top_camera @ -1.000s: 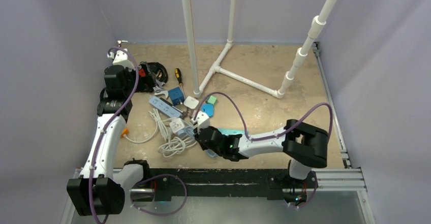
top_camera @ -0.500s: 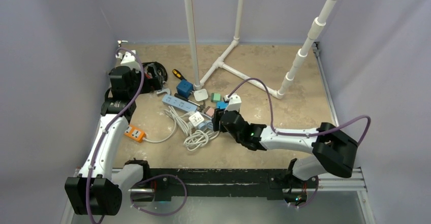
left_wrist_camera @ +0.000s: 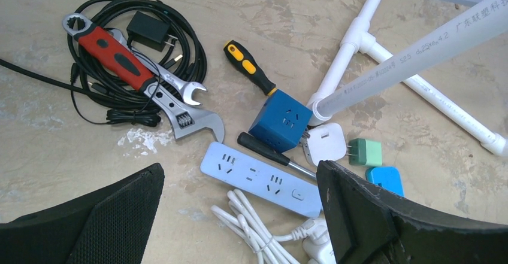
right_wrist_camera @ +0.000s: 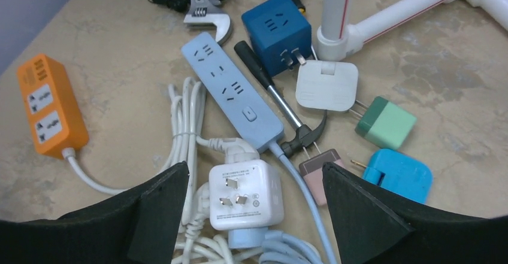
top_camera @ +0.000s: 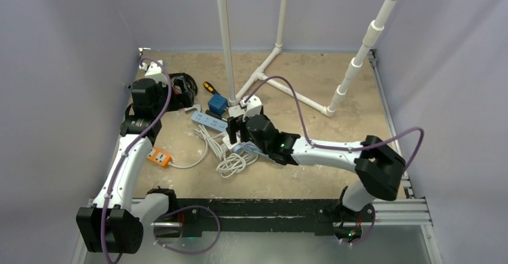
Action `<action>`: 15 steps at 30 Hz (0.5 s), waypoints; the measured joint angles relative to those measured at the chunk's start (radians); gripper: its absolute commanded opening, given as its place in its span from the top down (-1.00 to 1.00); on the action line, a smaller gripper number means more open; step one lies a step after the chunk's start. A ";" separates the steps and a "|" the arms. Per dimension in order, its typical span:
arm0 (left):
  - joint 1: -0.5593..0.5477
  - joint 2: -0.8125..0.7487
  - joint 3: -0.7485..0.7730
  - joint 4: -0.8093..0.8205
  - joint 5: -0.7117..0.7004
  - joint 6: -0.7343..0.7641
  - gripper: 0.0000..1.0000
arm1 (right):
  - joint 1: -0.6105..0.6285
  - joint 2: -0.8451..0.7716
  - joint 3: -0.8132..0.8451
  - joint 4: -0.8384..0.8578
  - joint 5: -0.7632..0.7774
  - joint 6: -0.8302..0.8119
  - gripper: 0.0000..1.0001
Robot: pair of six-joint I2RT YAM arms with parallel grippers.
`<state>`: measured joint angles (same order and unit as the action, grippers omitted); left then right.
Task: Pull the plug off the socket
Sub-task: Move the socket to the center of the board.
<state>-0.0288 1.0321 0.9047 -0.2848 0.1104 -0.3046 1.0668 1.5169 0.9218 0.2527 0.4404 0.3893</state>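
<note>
My right gripper [right_wrist_camera: 253, 180] hangs with its fingers spread wide and empty over the white cube socket [right_wrist_camera: 245, 195]. The pale blue plug [right_wrist_camera: 247, 240] sits against the cube's near face, with the bundled white cord [right_wrist_camera: 186, 135] beside it and an orange socket block [right_wrist_camera: 51, 105] off to the left. Just beyond lies the light blue power strip [right_wrist_camera: 230, 90], with a dark blue cube [right_wrist_camera: 277, 33] behind it. Farther left, my left gripper [left_wrist_camera: 239, 171] is also open and holds nothing, near the red-handled wrench [left_wrist_camera: 117, 60] and black cable coil [left_wrist_camera: 96, 90], and the white pipe frame [top_camera: 281, 87] stands at the far side.
</note>
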 measured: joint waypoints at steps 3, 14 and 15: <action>0.000 0.007 0.000 0.002 0.006 0.000 -0.95 | 0.000 0.100 0.055 0.001 -0.017 -0.042 -0.70; -0.001 0.024 0.000 0.006 0.017 0.000 -0.95 | 0.007 0.271 0.127 -0.016 -0.046 -0.093 -0.75; -0.001 0.024 0.000 0.006 0.017 -0.001 -0.95 | 0.008 0.278 0.133 -0.015 -0.047 -0.093 -0.75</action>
<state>-0.0296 1.0557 0.9047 -0.2783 0.1276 -0.3054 1.0744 1.7950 1.0550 0.2375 0.3935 0.2962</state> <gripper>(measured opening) 0.974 0.874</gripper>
